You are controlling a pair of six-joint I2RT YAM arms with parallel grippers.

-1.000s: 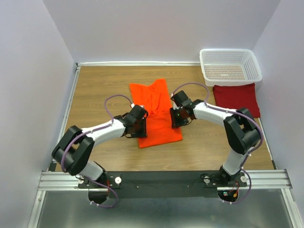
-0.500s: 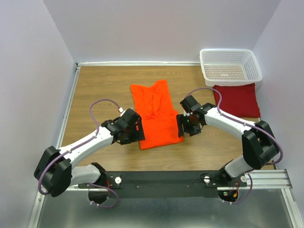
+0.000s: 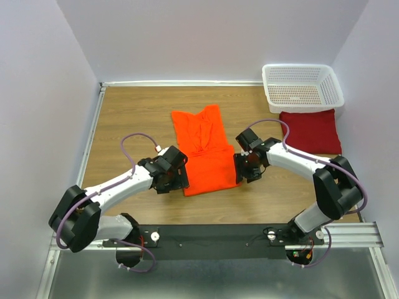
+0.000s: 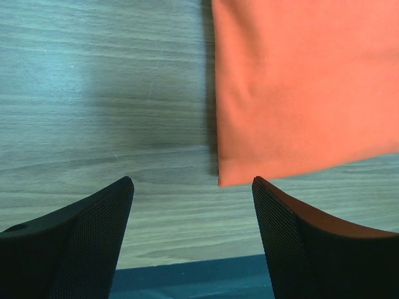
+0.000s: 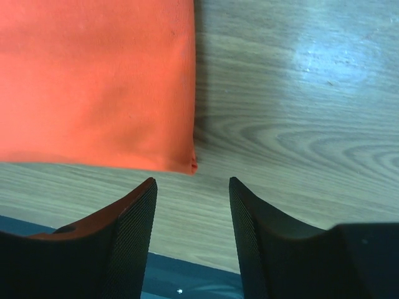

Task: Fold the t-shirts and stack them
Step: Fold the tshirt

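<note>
Spread wide and empty, the left gripper (image 4: 193, 184) is over bare wood of the table (image 3: 131, 118), just beside the near left corner of the orange t-shirt (image 3: 206, 156). By the near right corner, the right gripper (image 5: 192, 182) is parted too, holding nothing. The shirt lies flat mid-table, folded into a long strip. Far right lies the folded maroon t-shirt (image 3: 312, 131), just before the white mesh basket (image 3: 302, 67)
</note>
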